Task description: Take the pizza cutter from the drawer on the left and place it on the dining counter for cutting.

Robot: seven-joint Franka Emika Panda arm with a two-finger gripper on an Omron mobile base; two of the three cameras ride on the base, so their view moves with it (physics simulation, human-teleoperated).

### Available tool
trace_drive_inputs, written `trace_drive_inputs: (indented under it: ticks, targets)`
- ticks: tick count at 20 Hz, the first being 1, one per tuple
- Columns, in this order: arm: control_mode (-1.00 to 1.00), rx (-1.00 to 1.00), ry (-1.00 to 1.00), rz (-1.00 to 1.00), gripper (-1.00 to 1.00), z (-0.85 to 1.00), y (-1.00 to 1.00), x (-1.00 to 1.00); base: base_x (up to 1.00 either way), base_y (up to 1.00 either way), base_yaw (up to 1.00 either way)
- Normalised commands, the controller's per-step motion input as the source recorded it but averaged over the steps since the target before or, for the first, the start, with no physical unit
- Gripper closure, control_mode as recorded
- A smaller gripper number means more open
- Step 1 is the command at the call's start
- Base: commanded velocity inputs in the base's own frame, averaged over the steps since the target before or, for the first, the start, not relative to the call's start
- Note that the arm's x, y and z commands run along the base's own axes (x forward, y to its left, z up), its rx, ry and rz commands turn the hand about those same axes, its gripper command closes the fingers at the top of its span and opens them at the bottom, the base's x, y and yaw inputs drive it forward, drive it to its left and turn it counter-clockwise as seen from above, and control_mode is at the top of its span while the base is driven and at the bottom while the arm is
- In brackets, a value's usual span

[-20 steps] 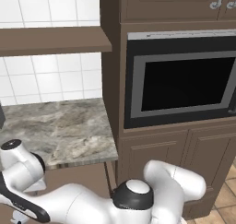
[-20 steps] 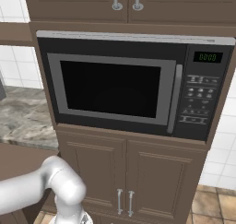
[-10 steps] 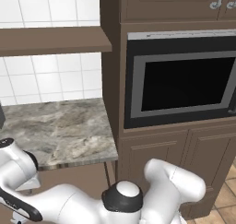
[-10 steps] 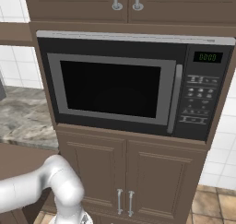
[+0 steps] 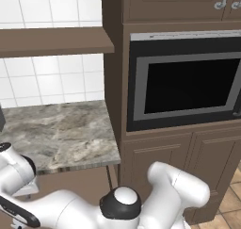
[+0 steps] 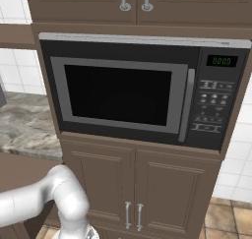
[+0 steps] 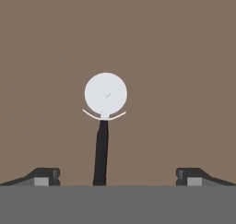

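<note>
Gaping pincer (image 7: 118, 177) straddles pizza cutter (image 7: 104, 121).

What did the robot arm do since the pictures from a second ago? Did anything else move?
The arm's white links slid a little toward the lower left in the left base view, and the dark joint sank lower, so it is reaching further down. The microwave, the marble worktop and the cabinet doors stayed as they were. Nothing visibly got grabbed or let go.
</note>
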Motion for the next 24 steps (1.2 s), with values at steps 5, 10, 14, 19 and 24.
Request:
trace_drive_inputs:
  ticks: [5, 10, 14, 19, 24]
  targets:
    - [-1.0, 0.0, 0.0, 0.0, -1.0, -0.15, 0.07, 0.0, 0.0, 0.0, 0.0]
    - [-1.0, 0.0, 0.0, 0.0, -1.0, -0.15, 0.03, 0.0, 0.0, 0.0, 0.0]
    - [-1.0, 0.0, 0.0, 0.0, -1.0, -0.24, 0.09, 0.0, 0.0, 0.0, 0.0]
    - [-1.0, 0.0, 0.0, 0.0, -1.0, -0.28, 0.15, 0.0, 0.0, 0.0, 0.0]
    - [-1.0, 0.0, 0.0, 0.0, -1.0, -0.28, 0.18, 0.0, 0.0, 0.0, 0.0]
